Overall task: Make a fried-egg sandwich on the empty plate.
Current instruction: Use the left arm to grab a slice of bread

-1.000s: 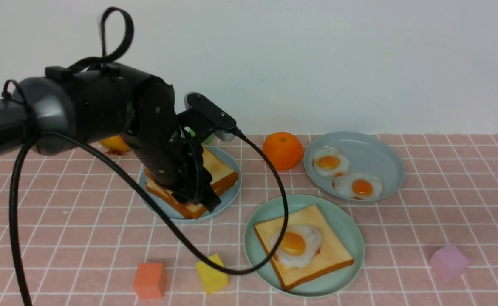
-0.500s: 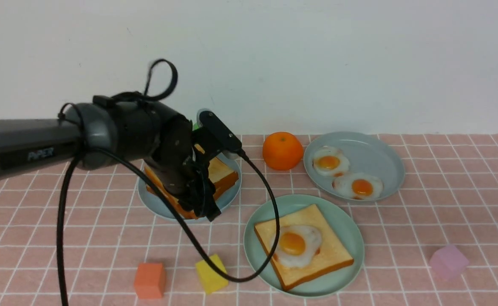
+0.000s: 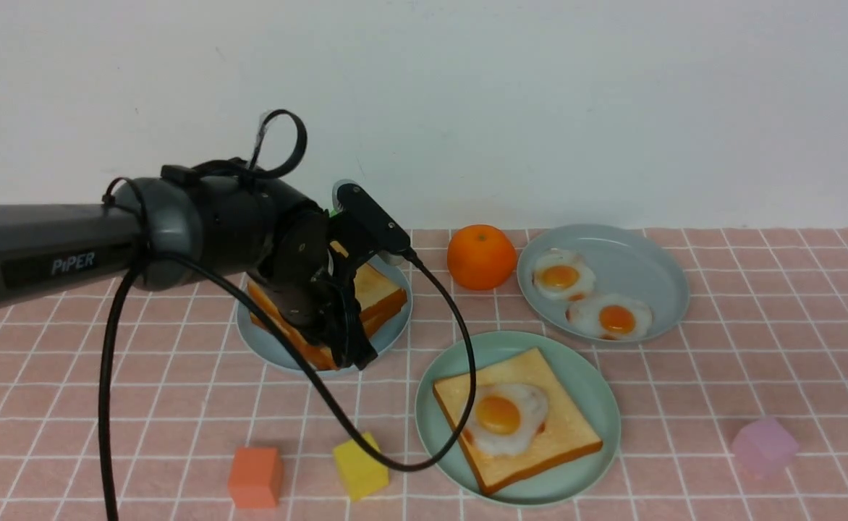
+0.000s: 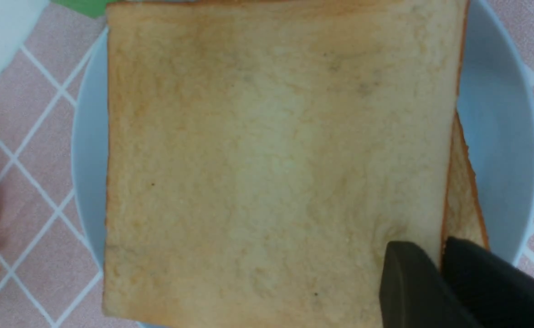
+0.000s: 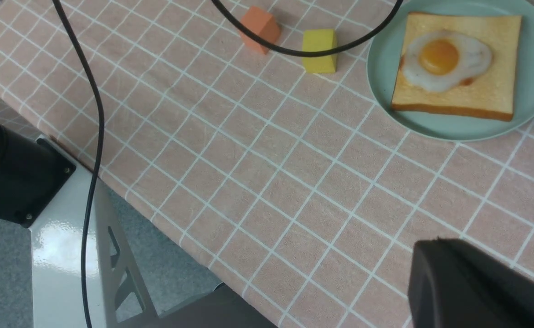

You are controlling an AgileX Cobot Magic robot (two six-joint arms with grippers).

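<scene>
The pale mint-green plate point(image 3: 584, 378) sits front centre and holds one toast slice point(image 3: 563, 428) with a fried egg point(image 3: 500, 416) lying open on top. It also shows in the right wrist view point(image 5: 378, 82). No two-slice sandwich shows on that plate. My left gripper point(image 3: 355, 354) is at the front corner of the toast stack on the left blue-grey plate point(image 3: 395, 325). In the left wrist view this gripper point(image 4: 440, 248) is shut on the edge of the top toast slice point(image 4: 271, 159), one finger above and one beside it. A lower slice point(image 4: 465, 209) peeks out. My right gripper point(image 5: 435, 255) is shut, empty, near the table's front right.
A blue-grey plate point(image 3: 648, 268) with two fried eggs stands back right, an orange point(image 3: 482, 257) beside it. Orange point(image 3: 254, 476) and yellow point(image 3: 360, 467) cubes lie front left, a lilac cube point(image 3: 764, 445) front right. The left arm's black cable point(image 3: 460, 391) hangs over the mint plate.
My left wrist has dropped lower and reached further over the toast plate, its fingertips staying at the stack's front corner. In the last half second it barely moved.
</scene>
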